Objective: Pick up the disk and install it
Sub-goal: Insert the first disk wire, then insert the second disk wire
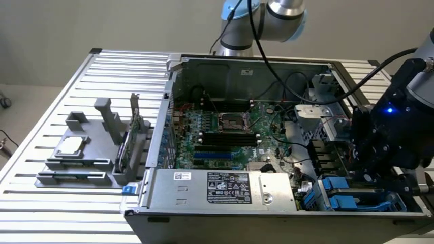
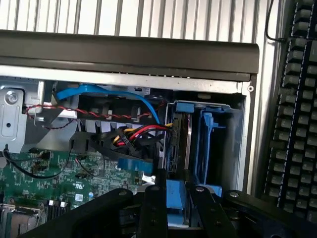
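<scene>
The disk (image 2: 181,141) stands edge-on in a slot of the drive cage, grey metal framed by its blue carrier. The carrier's near blue end sits between the two black fingers (image 2: 153,208) of my gripper (image 2: 177,201), which is shut on it. Beside the disk an empty blue bay bracket (image 2: 208,144) fills the neighbouring slot. In the exterior view my black gripper (image 1: 366,173) hangs over the blue drive bays (image 1: 339,195) at the case's front corner on that view's right.
The open computer case (image 1: 237,66) lies on a slatted metal table (image 1: 40,208). A blue data cable (image 2: 109,91) and red-yellow power wires (image 2: 141,133) run close to the cage. A keyboard (image 2: 292,124) lies outside the case wall. A grey parts fixture (image 1: 85,152) holds a small chip.
</scene>
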`<state>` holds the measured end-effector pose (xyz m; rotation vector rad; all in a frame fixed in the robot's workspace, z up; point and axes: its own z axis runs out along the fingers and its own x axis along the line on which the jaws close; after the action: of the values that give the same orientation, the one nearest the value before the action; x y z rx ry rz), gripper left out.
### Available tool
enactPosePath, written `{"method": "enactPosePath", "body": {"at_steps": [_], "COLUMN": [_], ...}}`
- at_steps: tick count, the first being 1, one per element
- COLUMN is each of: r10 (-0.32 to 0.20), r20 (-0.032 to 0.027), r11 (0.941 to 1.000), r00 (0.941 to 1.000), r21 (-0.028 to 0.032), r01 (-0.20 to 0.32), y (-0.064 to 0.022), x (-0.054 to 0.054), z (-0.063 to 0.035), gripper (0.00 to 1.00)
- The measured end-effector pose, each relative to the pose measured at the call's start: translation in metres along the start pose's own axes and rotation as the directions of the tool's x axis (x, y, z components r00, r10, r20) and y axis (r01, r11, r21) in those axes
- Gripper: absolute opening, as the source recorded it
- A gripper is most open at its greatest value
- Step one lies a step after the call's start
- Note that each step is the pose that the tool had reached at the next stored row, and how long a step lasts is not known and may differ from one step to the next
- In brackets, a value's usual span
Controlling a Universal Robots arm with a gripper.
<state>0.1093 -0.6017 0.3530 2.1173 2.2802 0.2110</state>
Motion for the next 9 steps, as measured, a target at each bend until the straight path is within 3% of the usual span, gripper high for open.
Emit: {"method": "enactPosePath", "body": {"at_steps": [9], "r10": [0.0], "r20": [0.0], "r11": [1.0], "r00": [1.0], "r21": [0.0], "r01": [0.0], "y": [-0.0023], "x": [0.0002], "z": [-0.0002], "gripper": [0.26]}}
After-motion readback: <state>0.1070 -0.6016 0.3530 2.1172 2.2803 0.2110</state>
